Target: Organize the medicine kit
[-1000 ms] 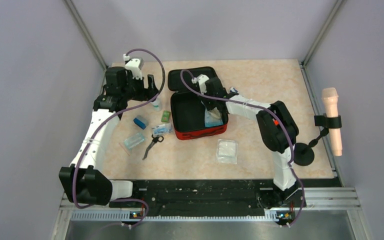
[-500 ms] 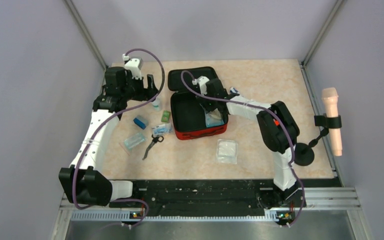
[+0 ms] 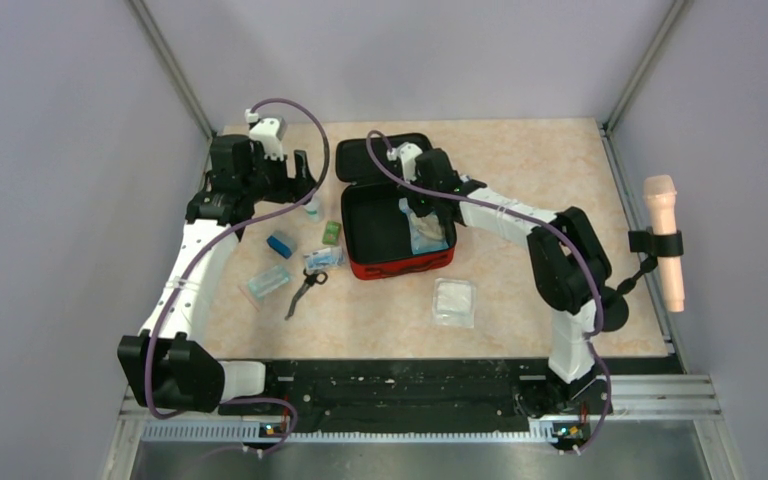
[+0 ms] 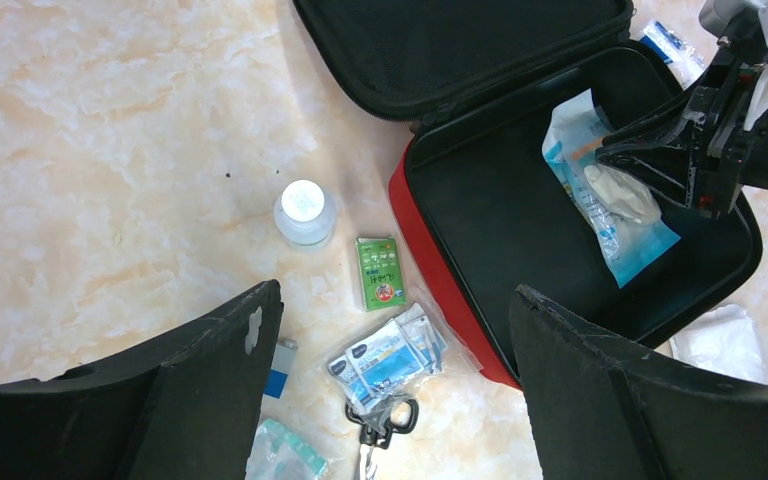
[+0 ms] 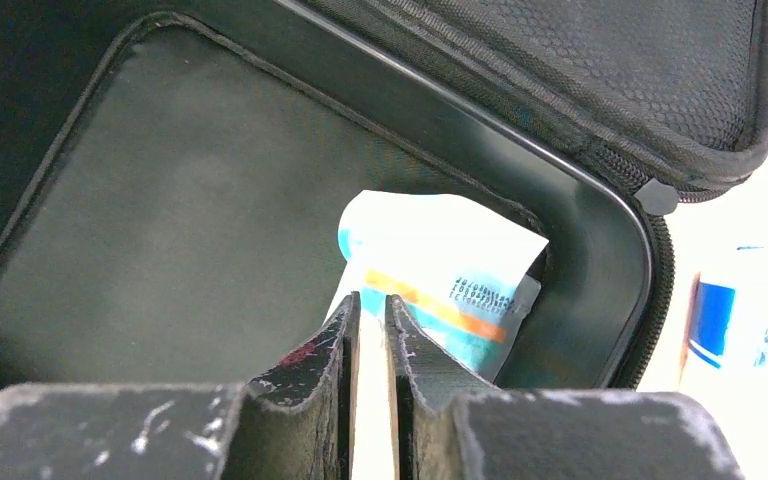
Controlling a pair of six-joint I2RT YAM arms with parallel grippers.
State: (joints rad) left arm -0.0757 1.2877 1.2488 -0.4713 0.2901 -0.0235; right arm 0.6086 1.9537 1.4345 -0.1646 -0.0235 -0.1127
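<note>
Shows the square red soft zip case (image 3: 400, 268) lying open mid-table, lid folded back to take supplies, with the right gripper (image 5: 370, 300) pinched almost together, hold on anything unclear, above blue-and-white flat sachets (image 5: 440, 260) inside, and the left gripper (image 4: 390, 300) spread wide over a white-capped clear bottle (image 4: 304, 212), seemingly poised to pick.

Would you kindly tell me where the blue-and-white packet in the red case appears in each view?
Top external: packet near centre, right side of the medicine kit.
Left wrist: packet upper right, inside the kit.
Right wrist: packet centre, at the tips of the right pincer.
Shared landmark: the kit's black lining.
</note>
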